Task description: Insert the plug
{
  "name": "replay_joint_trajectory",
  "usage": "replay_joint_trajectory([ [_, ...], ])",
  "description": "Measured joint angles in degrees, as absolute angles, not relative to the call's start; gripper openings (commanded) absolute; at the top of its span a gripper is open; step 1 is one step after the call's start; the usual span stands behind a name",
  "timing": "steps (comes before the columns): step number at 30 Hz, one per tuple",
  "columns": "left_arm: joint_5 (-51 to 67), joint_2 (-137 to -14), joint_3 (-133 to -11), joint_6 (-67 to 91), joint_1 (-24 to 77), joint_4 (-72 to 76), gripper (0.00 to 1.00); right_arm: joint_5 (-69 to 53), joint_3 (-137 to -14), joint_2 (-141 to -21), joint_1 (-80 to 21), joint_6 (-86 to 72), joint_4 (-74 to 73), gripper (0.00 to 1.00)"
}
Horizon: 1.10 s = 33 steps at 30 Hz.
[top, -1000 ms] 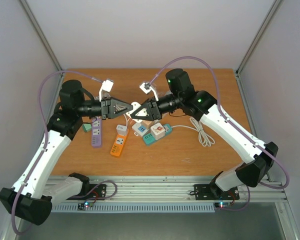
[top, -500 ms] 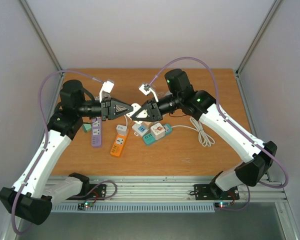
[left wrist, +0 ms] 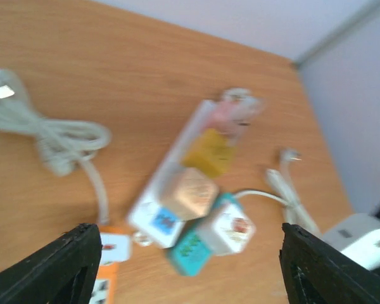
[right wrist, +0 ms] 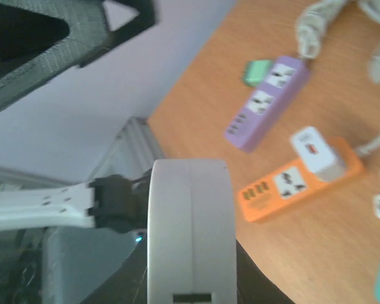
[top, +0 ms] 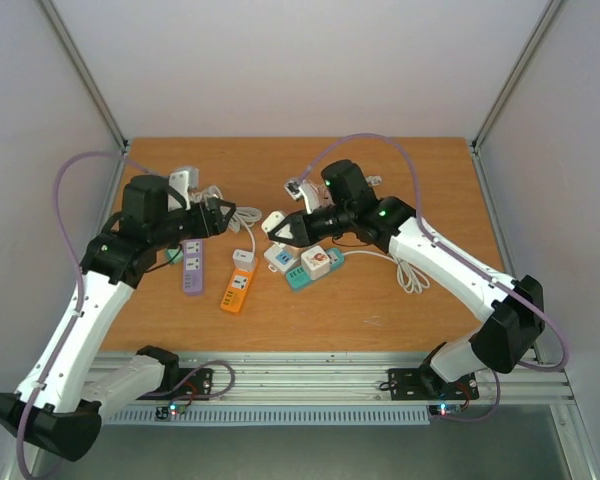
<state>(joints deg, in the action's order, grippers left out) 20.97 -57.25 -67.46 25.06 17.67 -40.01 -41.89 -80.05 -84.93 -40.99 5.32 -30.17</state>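
The table [top: 380,310] carries a crowded group of strips at the centre of the overhead view, and that crowding is the main hazard. The purple power strip [top: 192,270] lies at centre left and the orange power strip [top: 237,288] just right of it. The white power strip [left wrist: 168,190], loaded with blocks, lies further right. None of them looks fixed down, so a push that comes in off-line would likely slide a strip rather than seat the pins.

The left pincer [top: 218,213] stands wide open above the upper end of the purple strip, holding nothing. If no strip gets braced, the insertion has nothing to press against.

The right pincer [top: 280,228] is closed on the white plug [right wrist: 190,221], which hangs in the air above the white strip, clear of any socket. In the right wrist view the plug fills the lower centre of the frame and hides its own pins, so their alignment cannot be judged. A tilted plug could jam or twist in the grip.

The coiled cord [left wrist: 50,136] near the left pincer could snag a finger.
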Motion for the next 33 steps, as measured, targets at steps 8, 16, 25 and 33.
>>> replay_joint_trajectory([
  [8,0.86,-56.16,-53.60,30.83,17.63,-44.62,0.50,-22.81,-72.88,-85.01,-43.99,0.05,-26.94,0.01],
  [16,-1.08,-63.05,-41.39,37.78,17.63,-40.99,0.39,-10.70,-70.81,-87.99,-50.72,-3.62,-23.33,0.01],
  [25,0.30,-69.49,-38.13,38.63,17.63,-36.10,0.36,-4.91,-68.58,-89.89,-53.34,-6.15,-21.43,0.01],
  [33,6.22,-74.28,-35.11,38.33,18.17,-34.20,0.33,-1.45,-68.58,-91.61,-54.22,-7.25,-20.01,0.01],
])
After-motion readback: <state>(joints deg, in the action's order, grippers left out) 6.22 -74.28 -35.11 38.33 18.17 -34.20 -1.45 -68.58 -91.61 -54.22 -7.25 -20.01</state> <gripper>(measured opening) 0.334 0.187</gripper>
